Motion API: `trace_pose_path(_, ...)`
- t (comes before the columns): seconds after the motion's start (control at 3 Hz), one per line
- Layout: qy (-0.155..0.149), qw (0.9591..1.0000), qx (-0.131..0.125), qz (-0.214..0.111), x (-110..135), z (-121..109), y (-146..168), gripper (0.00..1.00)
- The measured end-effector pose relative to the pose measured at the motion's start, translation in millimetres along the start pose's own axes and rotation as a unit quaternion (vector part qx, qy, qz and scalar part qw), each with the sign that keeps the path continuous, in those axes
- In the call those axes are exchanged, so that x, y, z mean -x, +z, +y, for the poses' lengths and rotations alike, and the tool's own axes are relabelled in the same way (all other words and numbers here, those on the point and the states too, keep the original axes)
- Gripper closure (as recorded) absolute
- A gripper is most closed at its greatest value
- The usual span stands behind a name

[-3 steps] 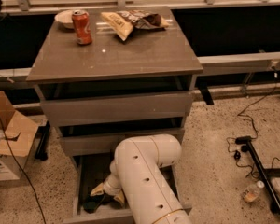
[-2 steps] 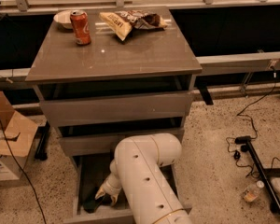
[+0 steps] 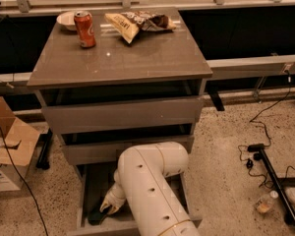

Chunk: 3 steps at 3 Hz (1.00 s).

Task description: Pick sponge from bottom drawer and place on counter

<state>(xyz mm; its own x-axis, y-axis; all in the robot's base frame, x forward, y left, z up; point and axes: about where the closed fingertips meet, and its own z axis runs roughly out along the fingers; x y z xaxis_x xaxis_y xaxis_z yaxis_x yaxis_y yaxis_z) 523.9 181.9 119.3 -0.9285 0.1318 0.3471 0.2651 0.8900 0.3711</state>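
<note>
The bottom drawer is pulled open below two shallower grey drawers. A dark green sponge lies on its floor near the front left. My white arm reaches down into the drawer from the front. My gripper is low inside the drawer, right beside and just above the sponge's right end; the arm hides part of it. The glossy grey-brown counter tops the cabinet.
On the counter's far side stand a red can, a white bowl and a tan and brown snack bag. A cardboard box sits on the floor at left. Cables and a black stand lie at right.
My gripper has sunk a little lower in the drawer, closer to the sponge. Nothing on the counter has moved.
</note>
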Motion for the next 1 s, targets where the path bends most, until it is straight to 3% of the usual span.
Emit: trace_pose_path(1.0, 0.008, 0.9999, 0.014, 0.001, -4.2, 8.8, -1.2, 1.0)
